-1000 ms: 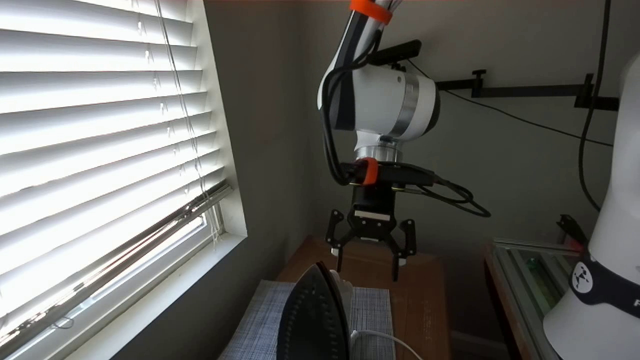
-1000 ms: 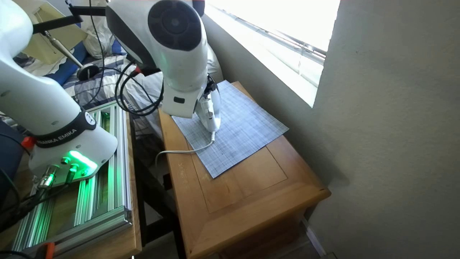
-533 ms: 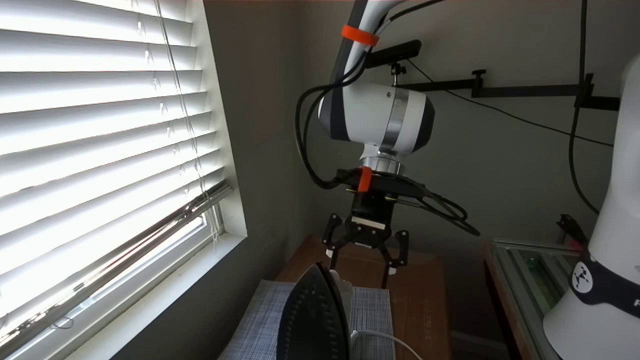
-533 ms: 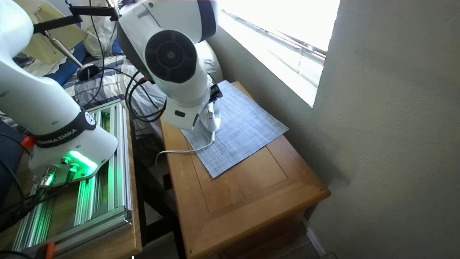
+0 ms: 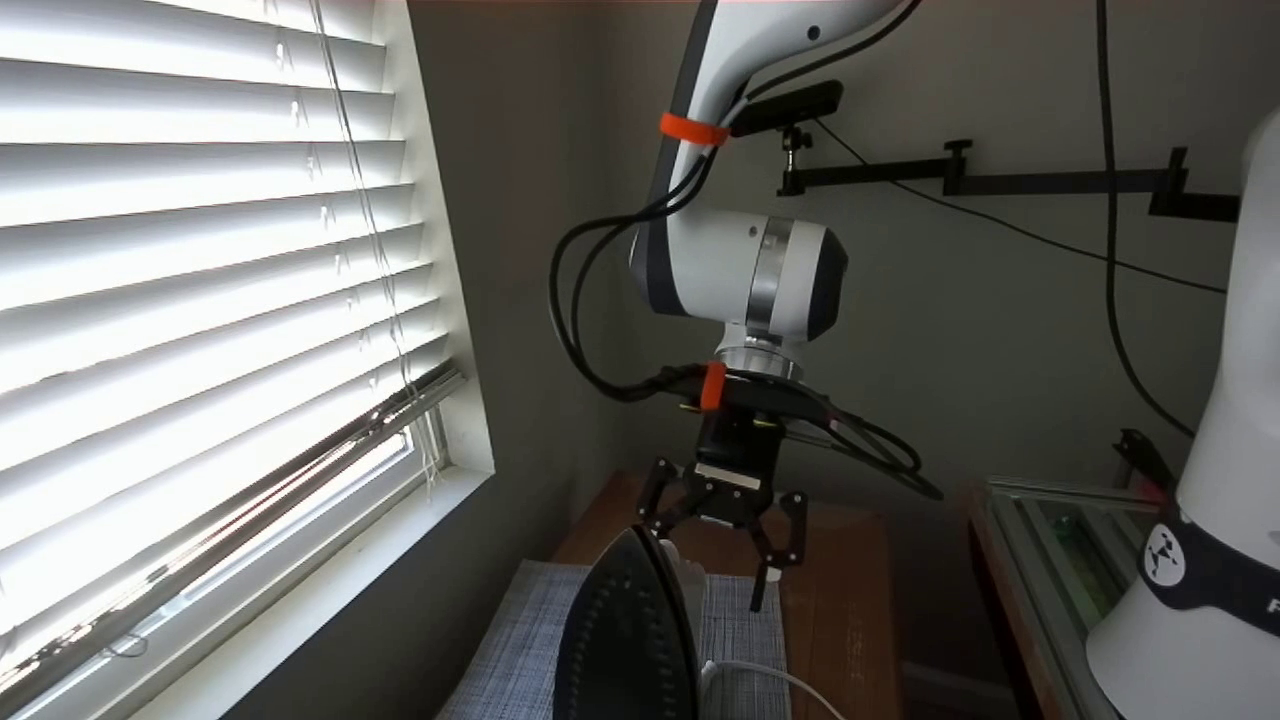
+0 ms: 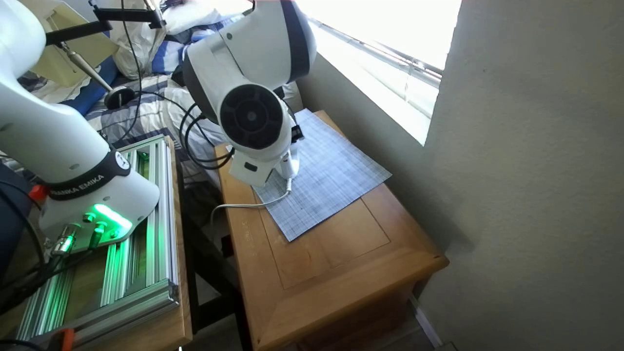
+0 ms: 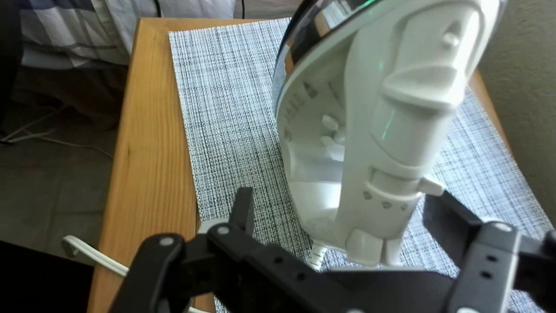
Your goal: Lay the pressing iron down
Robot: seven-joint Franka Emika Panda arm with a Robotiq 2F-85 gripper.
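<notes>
The pressing iron stands upright on its heel on the pale checked cloth pad. Its dark soleplate faces the camera in an exterior view. In the other exterior view only part of its white body shows beside my arm. In the wrist view its whitish handle side faces me. My gripper is open, with its fingers apart on either side of the iron's lower handle; contact is not clear. It also shows in an exterior view, where the iron hides one fingertip. The light cord runs off the table's edge.
The pad lies on a wooden table. A wall and a window with blinds stand along one side. The robot's base sits on an aluminium frame beside the table. A bed is at the far end.
My arm and gripper have come down, and the gripper has moved closer to the iron, with one finger now passing behind it in an exterior view. The iron has not moved.
</notes>
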